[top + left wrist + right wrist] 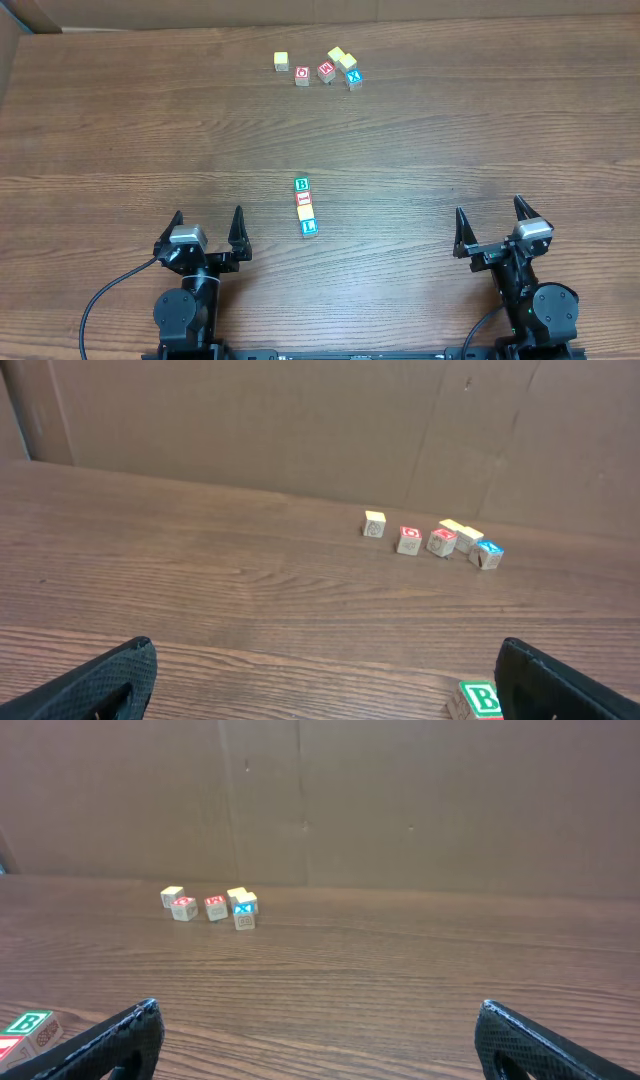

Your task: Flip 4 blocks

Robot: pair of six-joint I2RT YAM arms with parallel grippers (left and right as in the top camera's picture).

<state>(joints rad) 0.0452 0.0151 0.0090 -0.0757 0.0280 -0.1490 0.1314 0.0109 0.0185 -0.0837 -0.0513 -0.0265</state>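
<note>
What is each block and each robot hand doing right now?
left gripper: open, holding nothing.
right gripper: open, holding nothing.
B block: green B up, far end of the row.
red block: red mark up, second in the row.
yellow block: yellow face up, third.
L block: blue L up, near end.
far blocks: six loose cubes, clustered far from both grippers.
</note>
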